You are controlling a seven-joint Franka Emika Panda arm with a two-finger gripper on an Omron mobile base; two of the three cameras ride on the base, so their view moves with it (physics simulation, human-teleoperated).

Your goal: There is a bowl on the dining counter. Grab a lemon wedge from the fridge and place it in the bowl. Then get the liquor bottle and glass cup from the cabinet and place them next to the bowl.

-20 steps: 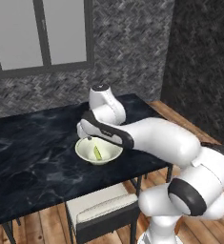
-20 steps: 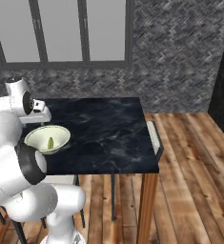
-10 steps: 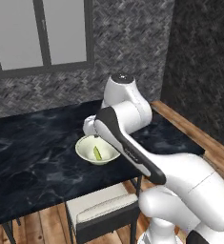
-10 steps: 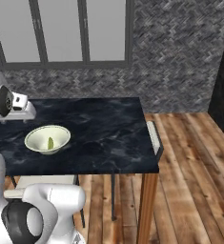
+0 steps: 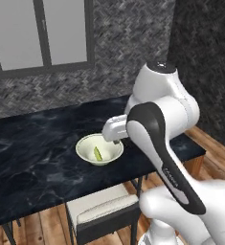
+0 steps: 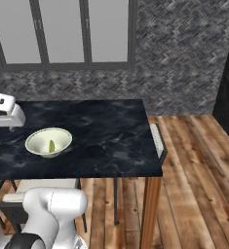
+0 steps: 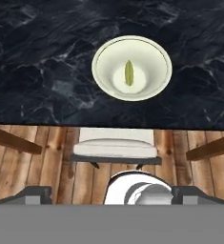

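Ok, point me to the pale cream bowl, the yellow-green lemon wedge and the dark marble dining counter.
Pale cream round bowl [image 7: 104, 52], hand view: left inner wall.
Yellow-green lemon wedge [image 7: 128, 72], hand view: its middle, lying in the bowl.
Dark blue-black marble dining counter [image 6: 111, 131], right base view: bare top right of the bowl.

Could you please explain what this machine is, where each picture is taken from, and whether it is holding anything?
It is a white robot arm on a driving base, in a simulated kitchen. Two pictures come from cameras on the base, left and right behind the arm; the third looks down from the hand. On the dark blue-black marble dining counter stands a wide, pale cream round bowl with a small yellow-green lemon wedge inside. A cushioned chair is tucked below. The end effector, beside the bowl, is open and holds nothing.
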